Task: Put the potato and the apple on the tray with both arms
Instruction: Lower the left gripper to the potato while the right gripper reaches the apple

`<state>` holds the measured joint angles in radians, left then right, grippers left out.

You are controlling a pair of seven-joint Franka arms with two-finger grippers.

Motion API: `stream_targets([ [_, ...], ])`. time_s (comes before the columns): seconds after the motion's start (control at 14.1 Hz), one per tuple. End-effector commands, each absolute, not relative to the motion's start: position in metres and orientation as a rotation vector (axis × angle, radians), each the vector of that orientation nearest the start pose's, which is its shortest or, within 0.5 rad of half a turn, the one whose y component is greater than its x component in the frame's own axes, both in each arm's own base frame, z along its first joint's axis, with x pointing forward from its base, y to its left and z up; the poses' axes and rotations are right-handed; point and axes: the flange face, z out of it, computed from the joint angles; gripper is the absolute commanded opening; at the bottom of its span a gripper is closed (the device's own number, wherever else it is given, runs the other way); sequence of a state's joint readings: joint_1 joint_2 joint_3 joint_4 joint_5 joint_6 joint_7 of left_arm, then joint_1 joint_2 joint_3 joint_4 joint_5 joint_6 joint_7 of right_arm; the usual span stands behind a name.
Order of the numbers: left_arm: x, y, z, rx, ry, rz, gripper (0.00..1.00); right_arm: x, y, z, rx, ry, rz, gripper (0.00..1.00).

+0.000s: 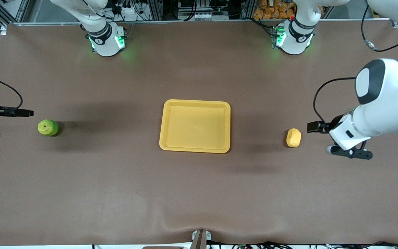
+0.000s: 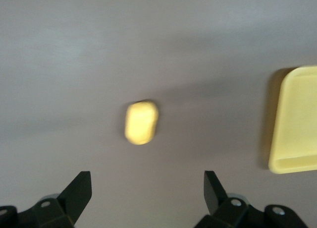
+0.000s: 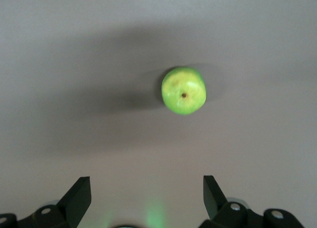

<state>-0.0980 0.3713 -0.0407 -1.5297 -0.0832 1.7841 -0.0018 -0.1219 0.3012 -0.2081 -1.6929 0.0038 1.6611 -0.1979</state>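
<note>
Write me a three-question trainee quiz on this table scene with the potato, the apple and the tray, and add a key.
1. True or false: the tray already holds the apple.
2. Which thing lies toward the left arm's end of the table? A) the apple B) the potato C) neither
3. Fill in: the left gripper and the right gripper both have their fingers ____.

Key
1. False: the apple rests on the table toward the right arm's end, apart from the tray, and the tray holds nothing.
2. B: the potato lies on the table beside the left gripper, apart from the tray.
3. Open: each wrist view shows both fingers spread wide, gripping nothing.
</note>
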Motion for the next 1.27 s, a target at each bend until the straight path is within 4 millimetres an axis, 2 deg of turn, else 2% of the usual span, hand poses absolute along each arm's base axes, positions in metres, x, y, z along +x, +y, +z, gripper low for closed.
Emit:
stream_targets([
  [0.0, 0.659, -0.093, 0.435, -3.257, 0.114, 0.189, 1.0, 0.564, -0.214, 0.365, -3.097, 0.283, 0.438, 1.0],
  [0.14, 0.658, -0.094, 0.425, -3.219, 0.144, 0.217, 1.0, 0.555, -0.225, 0.337, -3.125, 0.294, 0.358, 1.0],
  [0.35, 0.655, -0.096, 0.396, -3.138, 0.169, 0.268, 1.0, 0.549, -0.226, 0.286, -3.166, 0.284, 0.262, 1.0],
  [0.42, 0.657, -0.094, 0.391, -3.137, 0.163, 0.263, 1.0, 0.546, -0.225, 0.277, -3.177, 0.263, 0.228, 1.0],
  [0.85, 0.638, -0.096, 0.332, -3.147, 0.181, 0.164, 1.0, 0.54, -0.222, 0.249, -3.174, 0.249, 0.253, 1.0],
  [0.99, 0.627, -0.104, 0.305, -3.124, 0.228, 0.129, 1.0, 0.535, -0.221, 0.239, -3.177, 0.248, 0.244, 1.0],
  [1.2, 0.606, -0.1, 0.263, -3.12, 0.246, 0.06, 1.0, 0.528, -0.219, 0.225, -3.186, 0.248, 0.214, 1.0],
])
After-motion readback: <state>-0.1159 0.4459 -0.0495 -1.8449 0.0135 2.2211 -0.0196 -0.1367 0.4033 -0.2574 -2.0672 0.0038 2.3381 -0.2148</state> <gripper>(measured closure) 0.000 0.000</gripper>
